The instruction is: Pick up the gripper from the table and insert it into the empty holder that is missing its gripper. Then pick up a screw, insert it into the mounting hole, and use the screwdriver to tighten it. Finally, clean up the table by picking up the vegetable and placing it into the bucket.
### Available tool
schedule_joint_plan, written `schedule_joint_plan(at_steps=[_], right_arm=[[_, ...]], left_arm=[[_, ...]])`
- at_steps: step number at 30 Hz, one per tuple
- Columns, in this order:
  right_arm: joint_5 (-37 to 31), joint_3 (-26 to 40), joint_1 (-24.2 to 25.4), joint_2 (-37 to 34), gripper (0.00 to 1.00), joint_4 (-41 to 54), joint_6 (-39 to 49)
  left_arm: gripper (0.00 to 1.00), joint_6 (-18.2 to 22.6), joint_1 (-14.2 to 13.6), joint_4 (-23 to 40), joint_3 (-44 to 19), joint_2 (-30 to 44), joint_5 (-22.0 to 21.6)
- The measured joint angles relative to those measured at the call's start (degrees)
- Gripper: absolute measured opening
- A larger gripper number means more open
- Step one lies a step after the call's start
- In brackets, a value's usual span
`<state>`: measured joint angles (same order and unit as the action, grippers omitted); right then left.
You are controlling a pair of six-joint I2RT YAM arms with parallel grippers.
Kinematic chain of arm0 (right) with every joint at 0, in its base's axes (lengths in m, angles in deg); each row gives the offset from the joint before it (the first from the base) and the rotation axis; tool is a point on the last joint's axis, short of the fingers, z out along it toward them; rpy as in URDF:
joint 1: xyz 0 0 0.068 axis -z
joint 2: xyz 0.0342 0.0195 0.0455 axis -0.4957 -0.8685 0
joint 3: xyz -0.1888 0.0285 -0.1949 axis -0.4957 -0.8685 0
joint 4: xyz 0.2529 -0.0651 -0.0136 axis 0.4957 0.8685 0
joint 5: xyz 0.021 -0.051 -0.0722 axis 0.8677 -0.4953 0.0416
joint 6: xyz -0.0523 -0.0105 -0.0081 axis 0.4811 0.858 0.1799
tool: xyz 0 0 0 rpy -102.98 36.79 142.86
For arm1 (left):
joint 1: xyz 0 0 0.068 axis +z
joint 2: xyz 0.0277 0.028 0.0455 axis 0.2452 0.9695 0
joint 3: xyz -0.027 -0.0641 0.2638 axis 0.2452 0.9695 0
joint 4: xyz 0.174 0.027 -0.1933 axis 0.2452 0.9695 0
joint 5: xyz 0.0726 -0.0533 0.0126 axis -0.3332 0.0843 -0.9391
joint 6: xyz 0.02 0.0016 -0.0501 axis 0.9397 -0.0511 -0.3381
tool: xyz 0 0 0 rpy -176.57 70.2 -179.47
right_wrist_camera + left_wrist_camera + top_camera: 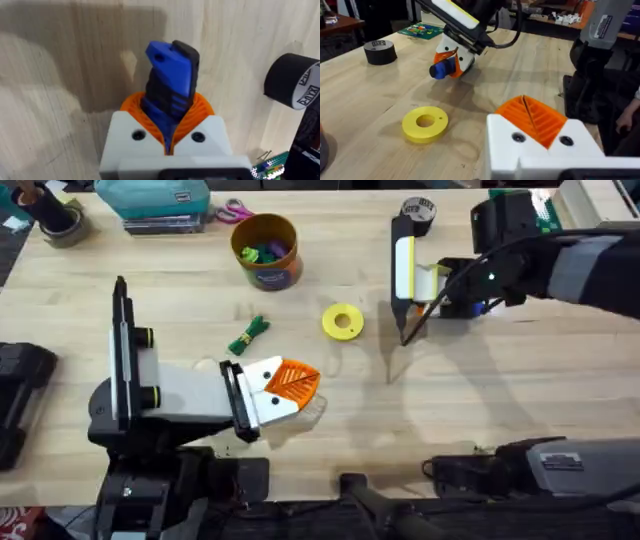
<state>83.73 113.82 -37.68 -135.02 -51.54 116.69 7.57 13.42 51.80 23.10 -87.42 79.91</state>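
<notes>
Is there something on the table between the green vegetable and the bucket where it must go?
Nothing visible stands between them. The vegetable lies on bare wood, and the bucket stands beyond it across an open strip of table. The yellow ring sits off to the side, outside that path.

A pale wooden desk [520, 400] spreads under even light. Dark floor shows at the upper left of the overhead view, and cluttered benches [555, 15] stand behind.
</notes>
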Motion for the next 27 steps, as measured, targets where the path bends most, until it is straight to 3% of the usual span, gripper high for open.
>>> schedule_joint_plan(at_steps=[5,6,10,12,16,17,23,27], right_arm=[[0.0,-0.4,0.0,-0.4,0.034,-0.6,0.1],[-0.1,-0.4,0.0,-0.5,0.129,-0.7,0.1],[-0.2,-0.4,0.0,-0.6,0.748,-1.3,0.4],[-0.2,-0.4,-0.1,-0.6,0.993,-1.4,0.8],[-0.2,-0.4,-0.7,-0.2,0.996,-3.3,0.0],[-0.2,-0.5,-0.9,0.2,0.995,-4.7,-1.2],[-0.2,-0.5,-1.2,7.5,0.997,-13.5,-15.3],[-0.2,-0.5,-1.2,13.6,0.996,-17.2,-28.3]], left_arm=[[0.013,0.0,0.0,0.0,0.0,0.0,0.0],[0.013,0.0,0.0,0.0,0.0,0.0,0.0],[0.013,0.0,0.0,0.0,0.0,0.0,0.0],[0.013,0.0,0.0,0.0,0.0,0.0,0.0],[0.013,0.0,0.0,0.0,0.0,0.0,0.0],[0.071,0.2,0.0,0.0,0.0,0.0,0.0],[0.946,0.0,0.0,0.0,0.0,0.0,0.0],[0.985,0.0,0.0,0.0,0.0,0.0,0.0]])
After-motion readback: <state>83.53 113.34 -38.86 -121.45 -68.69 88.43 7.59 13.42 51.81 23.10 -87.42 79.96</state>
